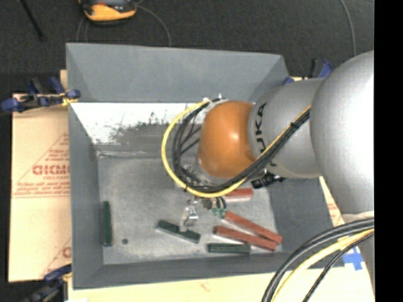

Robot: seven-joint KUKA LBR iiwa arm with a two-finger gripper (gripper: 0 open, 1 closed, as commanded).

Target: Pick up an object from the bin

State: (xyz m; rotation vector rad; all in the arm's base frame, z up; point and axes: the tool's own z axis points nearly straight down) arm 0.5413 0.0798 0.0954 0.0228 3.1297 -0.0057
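Observation:
My gripper (189, 216) hangs low over the bin's front middle, under the orange wrist cover. Just below it a dark green flat stick (177, 230) lies slanted on the bin floor, its right end nearest the gripper. To the right lie two red-brown sticks (250, 230) side by side, pointing down to the right. Another dark green stick (228, 248) lies flat below them near the front wall. A further red stick (240, 194) pokes out from under the arm.
One more dark green stick (106, 223) lies upright along the left wall, far from the gripper. The arm and its yellow and black cables cover the bin's right and back middle.

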